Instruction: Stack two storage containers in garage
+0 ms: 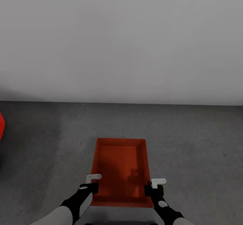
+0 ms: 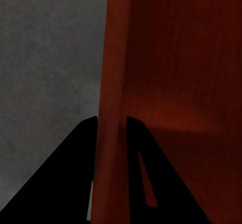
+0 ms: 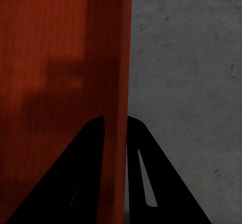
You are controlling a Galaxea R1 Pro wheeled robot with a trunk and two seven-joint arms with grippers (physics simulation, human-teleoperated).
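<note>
A red-orange storage container (image 1: pixel 121 167) sits low in front of me over the dark grey concrete floor (image 1: pixel 195 144) of the garage, open top up and empty. My left gripper (image 1: pixel 92 185) is shut on its left wall near the close corner. My right gripper (image 1: pixel 152 187) is shut on its right wall opposite. In the left wrist view the two dark fingers (image 2: pixel 70 173) straddle the red wall (image 2: pixel 113 82), as the left gripper (image 2: pixel 112 118) pinches it. The right wrist view shows the right gripper (image 3: pixel 116 117) clamping the other wall (image 3: pixel 116 57) the same way.
A plain white wall (image 1: pixel 121 39) stands close ahead, meeting the floor just beyond the container. A sliver of the red car (image 1: pixel 1 125) shows at the far left edge. Open concrete lies to both sides of the container.
</note>
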